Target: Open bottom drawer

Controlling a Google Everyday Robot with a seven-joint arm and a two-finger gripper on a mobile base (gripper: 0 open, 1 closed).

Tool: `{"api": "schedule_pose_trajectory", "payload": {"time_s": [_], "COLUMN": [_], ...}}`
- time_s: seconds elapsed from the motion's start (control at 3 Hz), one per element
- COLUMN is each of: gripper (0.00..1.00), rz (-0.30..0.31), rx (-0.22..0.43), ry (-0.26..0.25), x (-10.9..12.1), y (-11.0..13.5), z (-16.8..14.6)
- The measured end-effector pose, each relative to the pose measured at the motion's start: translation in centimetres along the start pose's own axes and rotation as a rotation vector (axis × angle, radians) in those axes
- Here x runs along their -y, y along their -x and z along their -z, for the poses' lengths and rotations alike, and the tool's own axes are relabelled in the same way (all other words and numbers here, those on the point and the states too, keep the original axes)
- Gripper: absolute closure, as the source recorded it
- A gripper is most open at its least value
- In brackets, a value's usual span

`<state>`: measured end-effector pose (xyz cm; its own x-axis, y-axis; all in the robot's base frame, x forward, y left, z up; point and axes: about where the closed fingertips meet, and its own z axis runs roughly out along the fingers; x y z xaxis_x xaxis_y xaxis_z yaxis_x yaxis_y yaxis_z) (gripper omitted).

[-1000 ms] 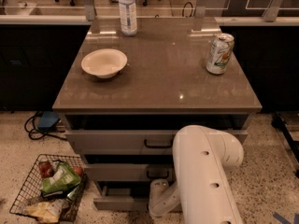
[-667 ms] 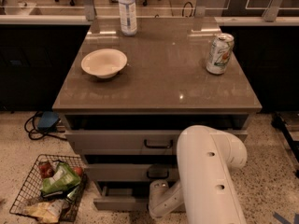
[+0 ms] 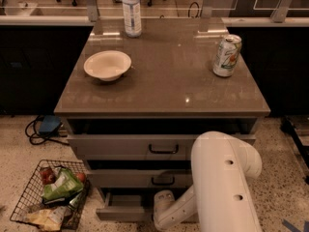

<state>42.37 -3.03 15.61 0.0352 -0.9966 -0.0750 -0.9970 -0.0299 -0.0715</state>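
Observation:
The cabinet has three light-grey drawers. The bottom drawer (image 3: 121, 208) is the lowest one and stands pulled out a little, with its grey tray showing at the left. My white arm (image 3: 219, 187) reaches down in front of the cabinet's right side. The gripper (image 3: 161, 209) is at the end of the arm, low against the bottom drawer's front, about where its handle sits. The handle itself is hidden behind the arm. The two drawers above, each with a black handle (image 3: 163, 150), look shut.
On the brown top stand a white bowl (image 3: 107, 65), a water bottle (image 3: 131, 9) and a drink can (image 3: 226, 56). A wire basket (image 3: 50, 195) of snack packets sits on the floor at the left. Cables (image 3: 41, 129) lie beside it.
The arm's white body has shifted slightly to the right and down. The bottom drawer looks much the same, slightly pulled out.

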Motion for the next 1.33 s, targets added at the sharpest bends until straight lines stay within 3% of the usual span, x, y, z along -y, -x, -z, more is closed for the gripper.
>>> {"api": "schedule_pose_trajectory", "payload": {"time_s": [1.33], "gripper": [1.00], "rz": [-0.032], "rx": [-0.028], "ry": [-0.032], "x": [-2.2], "y": [-0.3], "z": [0.7]}}
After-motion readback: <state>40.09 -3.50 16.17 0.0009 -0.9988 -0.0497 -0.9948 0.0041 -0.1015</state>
